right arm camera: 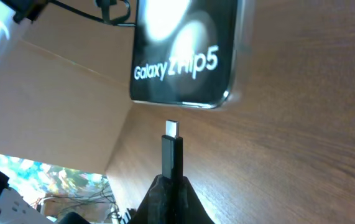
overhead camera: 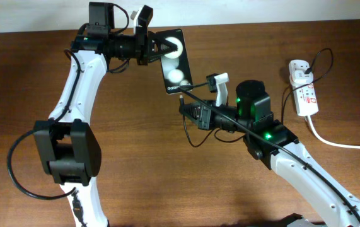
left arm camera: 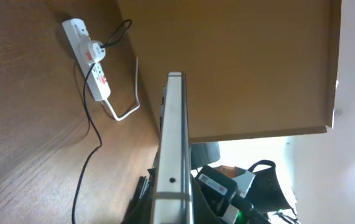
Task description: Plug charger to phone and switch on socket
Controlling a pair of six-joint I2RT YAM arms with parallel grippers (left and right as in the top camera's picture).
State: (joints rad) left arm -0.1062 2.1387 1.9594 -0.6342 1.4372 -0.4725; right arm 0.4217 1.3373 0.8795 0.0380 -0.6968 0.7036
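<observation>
The right gripper [right arm camera: 168, 190] pinches the charger [right arm camera: 171, 152], its tip aimed lengthwise at the phone [right arm camera: 183, 50] edge, just apart (the gap is clear only from the right wrist). The left gripper [overhead camera: 162, 47] clamps the phone.

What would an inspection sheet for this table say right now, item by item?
Surface: brown wooden table.
Job's things: phone gripped at one end, its lettered end facing the charger, whose tip stops just short of it, not plugged in. The socket lies flat beyond the right arm with a plug block in it; whether it is switched on cannot be told.
Clutter: nothing seen.
Grippers: left gripper shut on the phone; right gripper shut on the charger.
Cables: the charger's thin black cable runs from the plug block to the right gripper; a thick white cord leaves the socket.
Surroundings: pale wall behind the table.
</observation>
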